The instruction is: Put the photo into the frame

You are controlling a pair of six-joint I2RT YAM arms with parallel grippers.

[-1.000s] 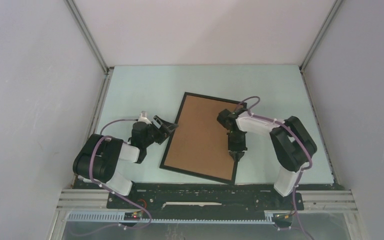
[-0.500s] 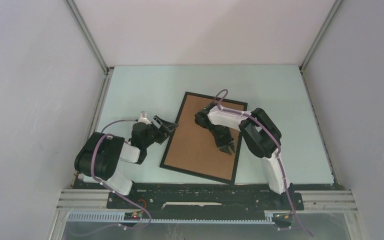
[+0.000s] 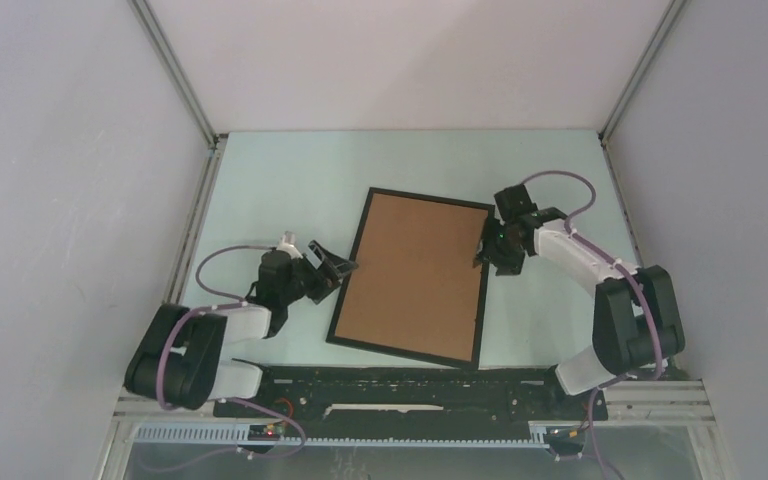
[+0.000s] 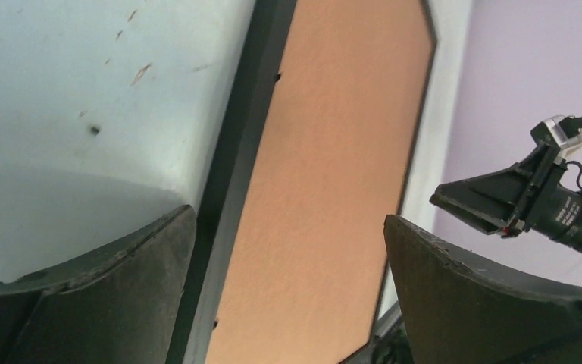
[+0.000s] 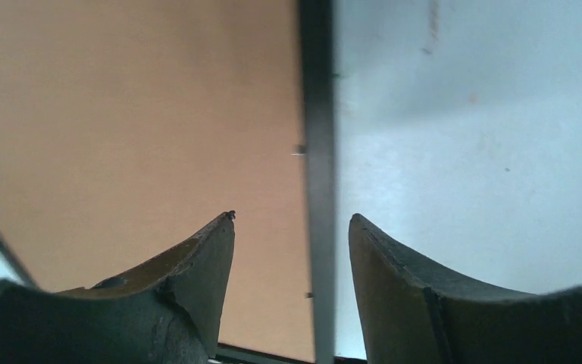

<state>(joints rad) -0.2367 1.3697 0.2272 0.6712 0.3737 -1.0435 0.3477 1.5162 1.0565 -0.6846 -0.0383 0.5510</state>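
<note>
The black frame [image 3: 430, 198] lies flat on the table. A plain brown cardboard board [image 3: 415, 275] fills it. The photo is out of view. My left gripper [image 3: 340, 272] is open at the frame's left edge, with that edge [image 4: 231, 152] and the board [image 4: 333, 167] between its jaws [image 4: 288, 220]. My right gripper [image 3: 483, 250] is open at the frame's upper right edge. In the right wrist view the thin edge [image 5: 318, 152] runs between its jaws [image 5: 292, 220] without being gripped. The board [image 5: 136, 114] lies to the left.
The pale green table [image 3: 290, 180] is walled by white panels at the left, back and right. A black rail [image 3: 400, 385] with the arm bases runs along the near edge. My right gripper also shows in the left wrist view [image 4: 455, 201].
My right arm has swung from over the board's lower right part to the frame's upper right edge. The frame has shifted slightly. My left arm has moved a little, its gripper staying at the left edge.
</note>
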